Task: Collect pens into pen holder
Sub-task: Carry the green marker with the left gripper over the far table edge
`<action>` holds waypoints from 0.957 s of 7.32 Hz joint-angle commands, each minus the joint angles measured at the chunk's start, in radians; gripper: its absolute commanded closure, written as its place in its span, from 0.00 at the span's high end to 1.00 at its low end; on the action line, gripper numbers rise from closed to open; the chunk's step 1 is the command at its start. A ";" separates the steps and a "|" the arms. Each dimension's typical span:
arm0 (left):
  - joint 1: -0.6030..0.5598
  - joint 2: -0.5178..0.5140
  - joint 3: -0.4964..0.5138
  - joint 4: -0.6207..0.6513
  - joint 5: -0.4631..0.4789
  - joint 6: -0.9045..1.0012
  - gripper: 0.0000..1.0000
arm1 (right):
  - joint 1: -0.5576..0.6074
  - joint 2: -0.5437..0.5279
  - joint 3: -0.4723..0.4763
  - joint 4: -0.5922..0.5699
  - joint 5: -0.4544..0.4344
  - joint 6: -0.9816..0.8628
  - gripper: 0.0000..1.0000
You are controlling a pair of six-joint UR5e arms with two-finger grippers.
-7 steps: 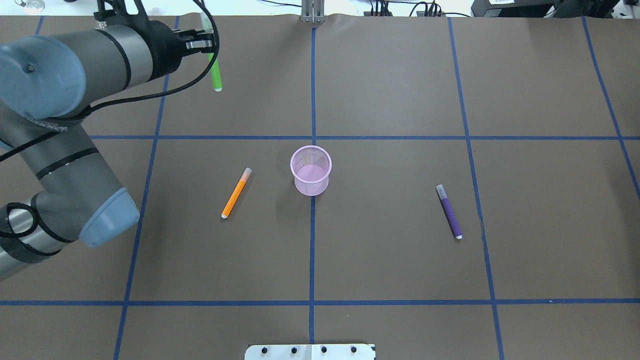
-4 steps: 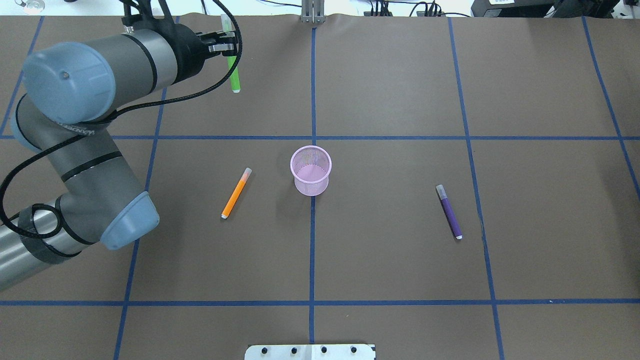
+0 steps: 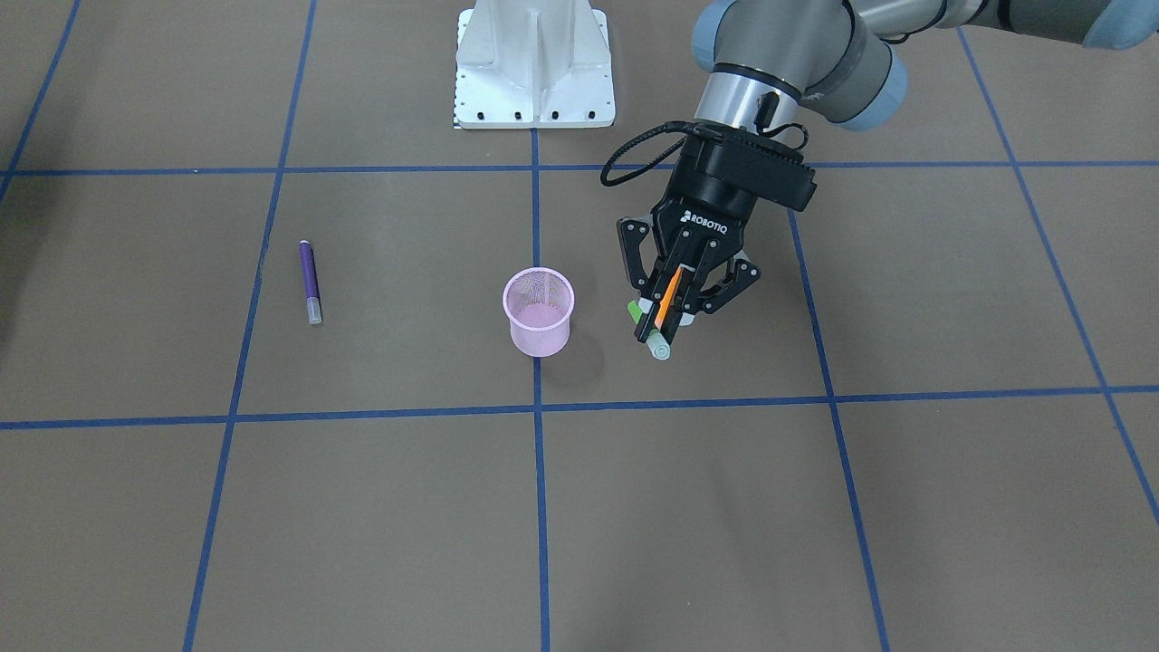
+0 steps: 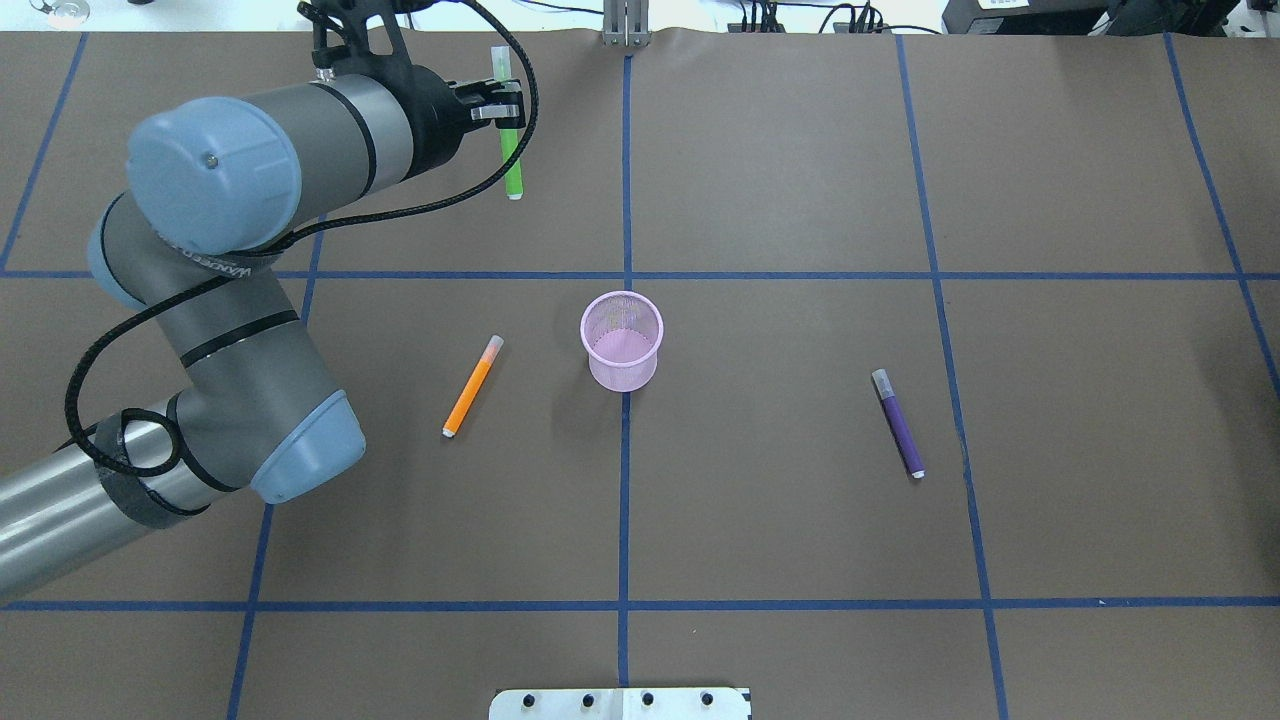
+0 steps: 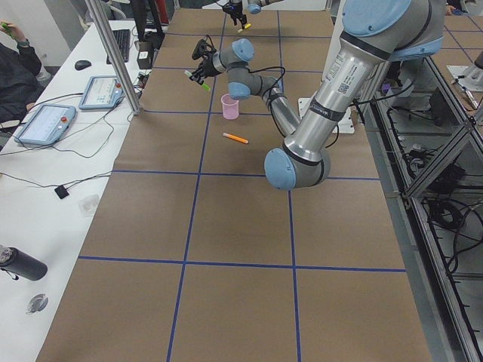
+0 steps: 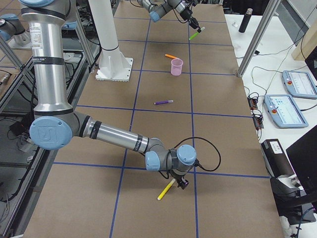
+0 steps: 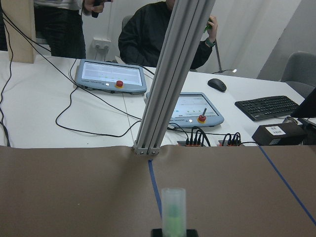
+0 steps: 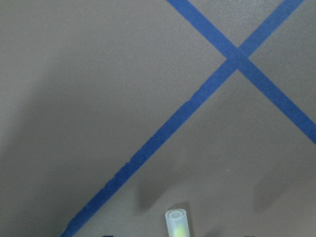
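Note:
My left gripper [image 4: 507, 104] is shut on the green pen [image 4: 512, 160] near its pale cap and holds it above the far left of the table, apart from the pink mesh pen holder [image 4: 622, 376]. The front view shows this gripper [image 3: 665, 312] over the orange pen [image 4: 471, 386], which lies left of the holder. The purple pen [image 4: 898, 423] lies to the holder's right. The right gripper [image 6: 182, 181] is low at the yellow pen [image 6: 166, 189]. It is open. The pen's cap [image 8: 177, 222] shows in the right wrist view.
The white robot base [image 3: 534, 63] stands at the near edge. A metal post [image 4: 625, 25] stands at the far edge, with screens, cables and seated people [image 7: 163, 34] behind it. Blue tape lines cross the brown table cover.
My left arm has carried the green pen to the right along the far side of the table. The orange pen, the purple pen and the holder have not moved.

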 commanded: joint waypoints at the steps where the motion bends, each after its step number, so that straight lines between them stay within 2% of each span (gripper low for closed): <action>1: 0.007 0.000 0.002 0.000 0.000 -0.002 0.00 | -0.001 0.023 -0.049 0.000 0.000 -0.059 0.76; 4: 0.018 0.000 0.006 -0.002 0.020 -0.002 0.00 | -0.001 0.021 -0.049 -0.002 -0.002 -0.064 0.65; 5: 0.018 0.000 0.006 -0.002 0.020 -0.002 0.00 | -0.001 0.021 -0.049 -0.002 -0.003 -0.064 0.57; 7: 0.018 0.000 0.006 -0.002 0.020 -0.002 0.00 | -0.001 0.017 -0.049 -0.002 -0.005 -0.068 0.55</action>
